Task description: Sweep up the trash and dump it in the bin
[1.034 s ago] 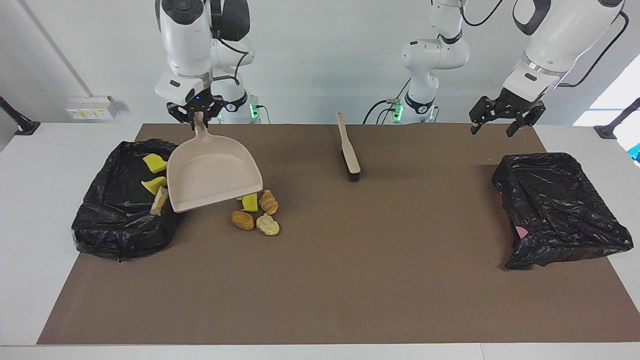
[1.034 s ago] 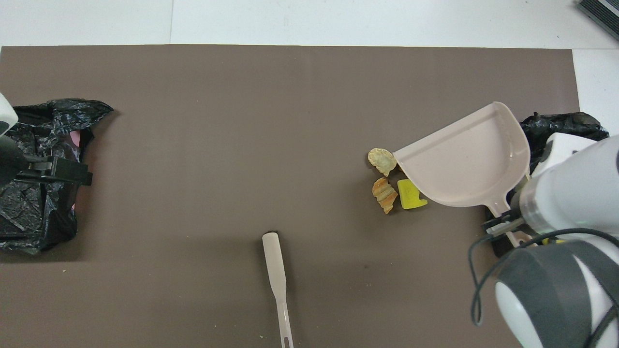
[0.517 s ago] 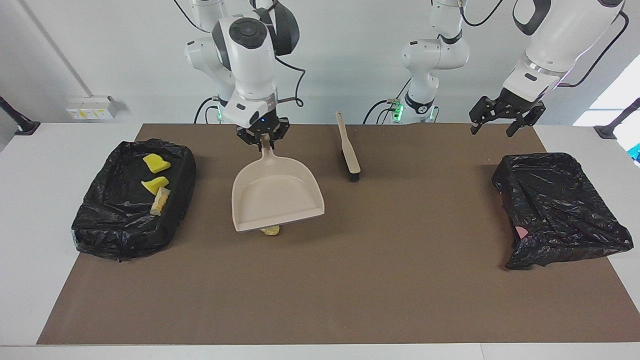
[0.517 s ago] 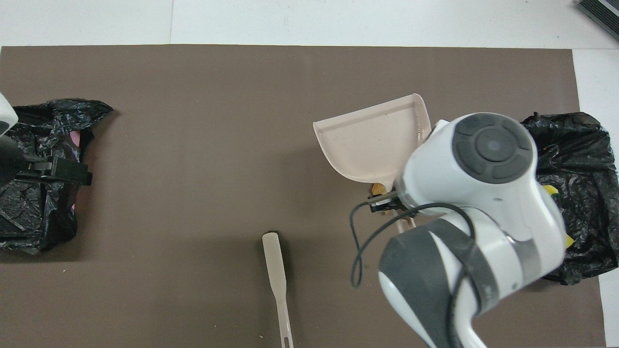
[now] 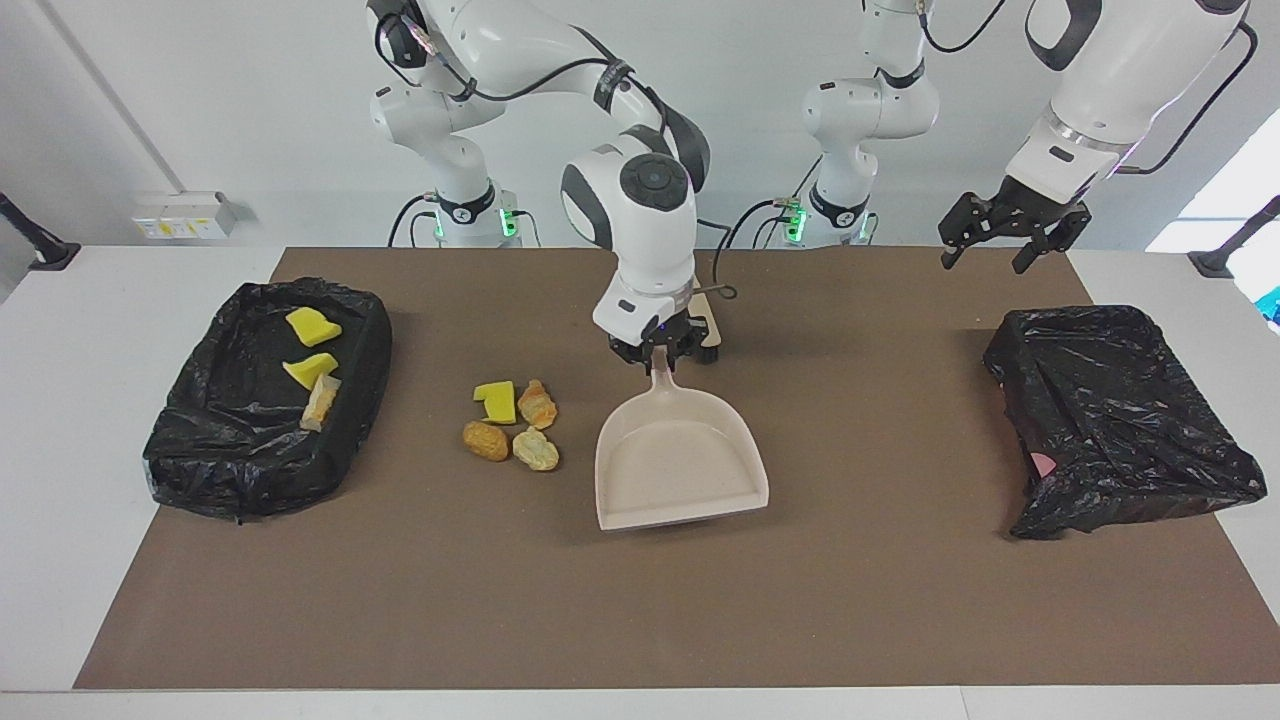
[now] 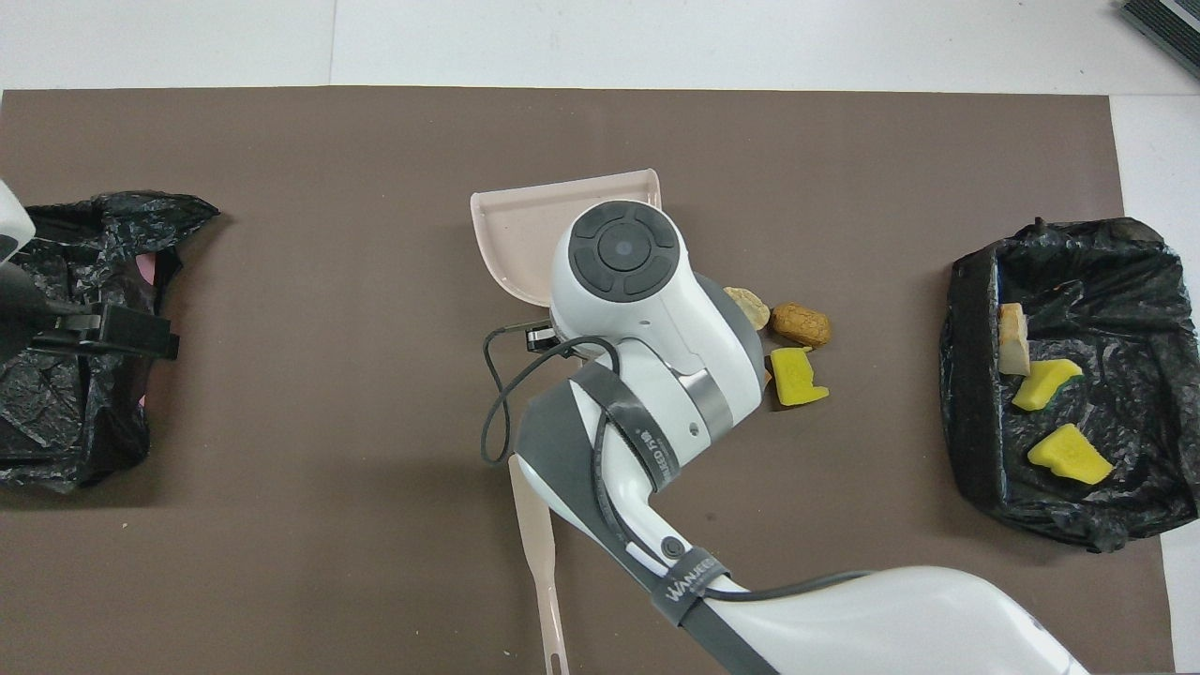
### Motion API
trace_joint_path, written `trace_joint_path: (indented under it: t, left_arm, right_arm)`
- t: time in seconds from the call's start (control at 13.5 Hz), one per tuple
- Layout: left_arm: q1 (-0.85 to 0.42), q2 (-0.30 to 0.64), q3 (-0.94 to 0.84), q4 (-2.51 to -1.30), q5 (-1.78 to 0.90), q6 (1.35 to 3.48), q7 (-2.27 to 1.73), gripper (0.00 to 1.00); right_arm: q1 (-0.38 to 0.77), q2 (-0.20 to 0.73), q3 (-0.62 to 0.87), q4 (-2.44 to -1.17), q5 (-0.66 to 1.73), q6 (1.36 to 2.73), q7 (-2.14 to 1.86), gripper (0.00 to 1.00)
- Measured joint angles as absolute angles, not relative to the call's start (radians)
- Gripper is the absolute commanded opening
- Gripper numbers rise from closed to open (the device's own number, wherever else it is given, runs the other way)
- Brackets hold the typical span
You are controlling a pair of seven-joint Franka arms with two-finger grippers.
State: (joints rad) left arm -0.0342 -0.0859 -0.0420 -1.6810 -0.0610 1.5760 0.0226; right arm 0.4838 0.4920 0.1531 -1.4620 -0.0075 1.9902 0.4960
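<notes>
Now right claw point(image 5: 661, 352) clamped on dustpan point(image 5: 678, 462) handle beside trash point(image 5: 510, 422), left claw point(image 5: 1008, 243) apart.

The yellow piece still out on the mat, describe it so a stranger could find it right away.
Start at the dustpan at the right arm's end. Beside it four trash pieces cluster on the brown mat. The yellow piece is the only bright, blocky one; its neighbours are tan-orange lumps.

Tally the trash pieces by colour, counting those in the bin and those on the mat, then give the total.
Yellow foam: 3
Tan-orange lumps: 4
Total: 7
</notes>
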Motion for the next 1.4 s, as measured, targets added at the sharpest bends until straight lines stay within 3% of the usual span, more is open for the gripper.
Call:
trace_joint_path:
  t: [0.22, 0.44, 0.59, 0.67, 0.81, 0.89, 1.18, 1.4]
  left_arm:
    - [-0.034, -0.086, -0.042, -1.681, -0.061, 1.576, 0.023, 1.0]
    - [-0.034, -0.086, -0.042, -1.681, -0.061, 1.576, 0.023, 1.0]
    - [-0.034, -0.086, -0.042, -1.681, -0.061, 1.576, 0.023, 1.0]
    - [-0.034, -0.086, -0.042, -1.681, -0.061, 1.576, 0.023, 1.0]
    - [-0.034, -0.086, -0.042, -1.681, -0.061, 1.576, 0.021, 1.0]
    - [-0.034, -0.086, -0.043, -1.681, -0.061, 1.577, 0.021, 1.0]
    - [-0.035, -0.086, -0.058, -1.681, -0.061, 1.579, 0.017, 1.0]
    - [-0.054, -0.077, -0.064, -1.682, -0.062, 1.649, 0.011, 1.0]
  right_arm:
    - [0.504, 0.561, 0.152, -1.443, -0.005, 2.093, 0.508, 0.0]
    - [0.502, 0.575, 0.149, -1.453, -0.004, 2.115, 0.508, 0.15]
    - [0.5, 0.579, 0.148, -1.479, -0.003, 2.142, 0.508, 0.16]
    - [0.499, 0.581, 0.147, -1.494, -0.003, 2.152, 0.508, 0.24]
    - [0.5, 0.581, 0.147, -1.502, -0.003, 2.159, 0.509, 0.6]
    - [0.501, 0.581, 0.148, -1.502, -0.003, 2.162, 0.509, 1.0]
    - [0.508, 0.552, 0.149, -1.502, -0.003, 2.159, 0.509, 1.0]
    - [0.531, 0.475, 0.151, -1.544, -0.003, 2.109, 0.509, 1.0]
